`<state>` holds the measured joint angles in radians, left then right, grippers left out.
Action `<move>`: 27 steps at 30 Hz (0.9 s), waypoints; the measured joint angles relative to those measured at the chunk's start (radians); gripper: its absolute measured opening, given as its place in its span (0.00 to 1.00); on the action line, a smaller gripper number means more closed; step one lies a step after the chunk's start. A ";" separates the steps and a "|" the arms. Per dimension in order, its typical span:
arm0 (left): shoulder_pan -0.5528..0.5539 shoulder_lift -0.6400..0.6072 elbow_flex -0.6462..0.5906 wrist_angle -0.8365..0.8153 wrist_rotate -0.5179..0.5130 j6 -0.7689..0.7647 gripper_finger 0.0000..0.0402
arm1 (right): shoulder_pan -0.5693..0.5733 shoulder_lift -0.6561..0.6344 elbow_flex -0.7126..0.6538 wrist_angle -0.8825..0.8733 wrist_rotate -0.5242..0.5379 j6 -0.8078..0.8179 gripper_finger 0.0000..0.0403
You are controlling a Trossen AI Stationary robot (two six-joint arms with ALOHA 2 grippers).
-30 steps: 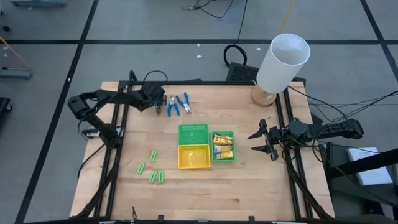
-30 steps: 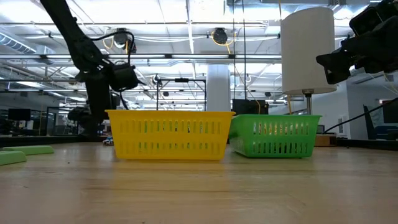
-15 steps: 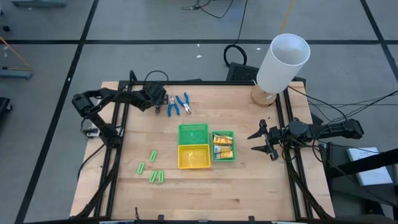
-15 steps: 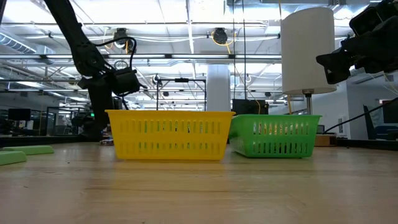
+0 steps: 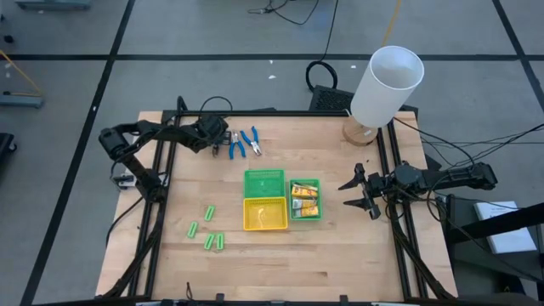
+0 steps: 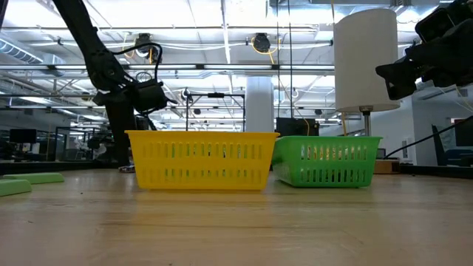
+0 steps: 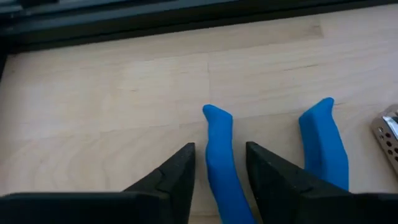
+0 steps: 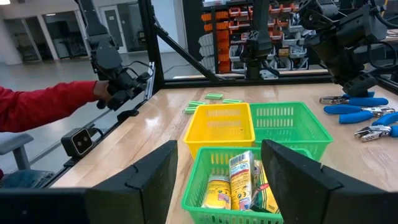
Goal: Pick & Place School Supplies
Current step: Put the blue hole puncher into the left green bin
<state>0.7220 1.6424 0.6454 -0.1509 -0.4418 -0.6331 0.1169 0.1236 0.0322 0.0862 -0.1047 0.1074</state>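
Note:
Blue-handled pliers lie side by side on the wood at the far left of the table. My left gripper slants down at them, open. Its two fingers stand on either side of one blue handle, and a strip of wood shows between handle and finger. That tool's second handle lies outside the fingers. Several light-green sticks lie near the left front. Yellow-orange packets lie in a green tray. My right gripper waits open at the right edge.
A yellow tray and a second green tray stand mid-table beside the packets' tray. A big white cylinder stands at the far right corner. Black rails run along both sides. A person's red sleeve shows beyond the front edge.

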 joint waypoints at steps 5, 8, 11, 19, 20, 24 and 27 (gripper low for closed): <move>-0.003 0.001 -0.001 0.035 0.001 0.033 0.29 | 0.000 0.000 0.000 0.000 0.000 0.000 0.56; -0.004 0.001 -0.001 0.036 0.003 0.021 0.26 | 0.000 0.000 0.000 0.000 0.000 0.000 0.56; -0.004 0.001 -0.001 0.038 0.004 0.000 0.23 | 0.000 0.000 0.000 0.000 0.000 0.000 0.56; -0.004 0.001 -0.001 0.042 0.004 -0.008 0.16 | 0.000 0.000 0.000 0.000 0.000 0.000 0.56; -0.004 0.000 -0.001 0.043 0.004 -0.007 0.15 | 0.000 0.000 0.000 0.000 0.000 0.000 0.56; -0.004 -0.008 -0.002 0.045 0.013 0.000 0.16 | 0.000 0.000 0.000 0.000 0.000 0.000 0.56; -0.004 -0.026 -0.002 0.046 0.029 0.006 0.19 | 0.000 0.000 0.000 0.000 0.000 0.000 0.56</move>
<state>0.7177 1.6167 0.6434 -0.1052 -0.4127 -0.6273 0.1168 0.1238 0.0322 0.0864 -0.1047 0.1074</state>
